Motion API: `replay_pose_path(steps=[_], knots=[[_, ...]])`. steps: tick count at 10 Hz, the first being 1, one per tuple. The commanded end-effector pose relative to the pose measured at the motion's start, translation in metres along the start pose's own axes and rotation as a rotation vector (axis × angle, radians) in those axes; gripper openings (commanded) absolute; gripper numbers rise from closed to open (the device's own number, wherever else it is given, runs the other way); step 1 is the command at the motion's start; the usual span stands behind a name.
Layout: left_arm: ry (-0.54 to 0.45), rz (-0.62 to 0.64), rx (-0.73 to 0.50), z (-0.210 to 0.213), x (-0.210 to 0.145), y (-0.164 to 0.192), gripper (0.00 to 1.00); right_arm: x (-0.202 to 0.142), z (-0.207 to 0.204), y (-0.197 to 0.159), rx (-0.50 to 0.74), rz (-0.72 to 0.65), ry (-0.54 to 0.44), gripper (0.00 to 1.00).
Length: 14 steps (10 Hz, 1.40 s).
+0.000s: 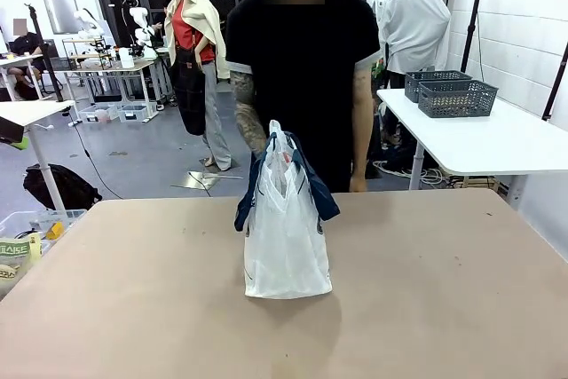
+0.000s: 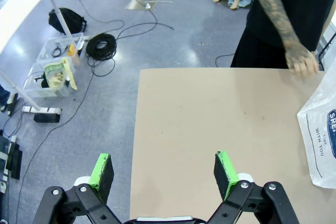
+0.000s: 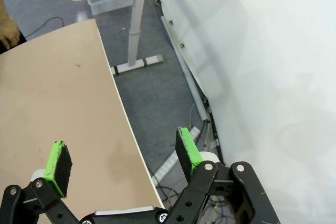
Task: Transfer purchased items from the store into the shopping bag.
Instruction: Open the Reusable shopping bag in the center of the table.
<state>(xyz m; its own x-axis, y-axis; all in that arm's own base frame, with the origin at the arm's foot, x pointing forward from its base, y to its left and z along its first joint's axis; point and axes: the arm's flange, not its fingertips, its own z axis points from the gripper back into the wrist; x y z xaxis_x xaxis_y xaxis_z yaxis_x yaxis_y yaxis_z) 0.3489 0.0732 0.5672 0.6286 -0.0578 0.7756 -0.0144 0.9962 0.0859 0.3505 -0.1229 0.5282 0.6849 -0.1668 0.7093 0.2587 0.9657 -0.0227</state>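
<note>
Grippers: left gripper (image 2: 164, 170) stood wide open, nothing between its green pads (image 2: 102, 172). In its wrist view one pad hung over the floor and the other over the tan table (image 2: 210, 114), so the tool sat above the table's edge. The shopping bag (image 2: 321, 135) lay ahead of the fingers and off to the picture's right, well apart from them, with navy print on its side. The person's hand (image 2: 303, 62) rested at the far table edge just beyond the bag.

Right gripper (image 3: 122, 156) was also wide open and empty, straddling another edge of the table: one pad over the tabletop, the other over the floor beside a white wall.

Front view: the bag stood upright at mid-table, navy handles (image 1: 315, 185) drooping down both sides, directly before the person. I could not make out its contents through the plastic.
</note>
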Motion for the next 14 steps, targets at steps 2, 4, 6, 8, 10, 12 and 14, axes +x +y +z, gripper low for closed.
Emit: replay_pose_path(steps=[2,4,6,8,10,12,14], knots=[[0.003,-0.004,0.011,0.001,-0.001,0.002,1.00,-0.002,-0.002,0.001,-0.014,0.004,0.013,1.00],[0.003,-0.004,0.011,0.001,-0.001,0.002,1.00,-0.002,-0.002,0.001,-0.014,0.004,0.013,1.00],[0.003,-0.004,0.011,0.001,-0.001,0.002,1.00,-0.002,-0.002,0.001,-0.014,0.004,0.013,1.00],[0.003,-0.004,0.011,0.001,-0.001,0.002,1.00,-0.002,-0.002,0.001,-0.014,0.004,0.013,1.00],[-0.043,-0.096,-0.072,0.003,0.030,-0.032,1.00,0.026,0.022,0.023,0.042,0.077,-0.012,1.00],[-0.048,-0.171,-0.149,0.006,0.072,-0.085,1.00,0.059,0.062,0.072,0.163,0.206,-0.010,1.00],[0.019,-0.249,-0.233,0.005,0.104,-0.147,1.00,0.078,0.092,0.134,0.204,0.360,-0.021,1.00]])
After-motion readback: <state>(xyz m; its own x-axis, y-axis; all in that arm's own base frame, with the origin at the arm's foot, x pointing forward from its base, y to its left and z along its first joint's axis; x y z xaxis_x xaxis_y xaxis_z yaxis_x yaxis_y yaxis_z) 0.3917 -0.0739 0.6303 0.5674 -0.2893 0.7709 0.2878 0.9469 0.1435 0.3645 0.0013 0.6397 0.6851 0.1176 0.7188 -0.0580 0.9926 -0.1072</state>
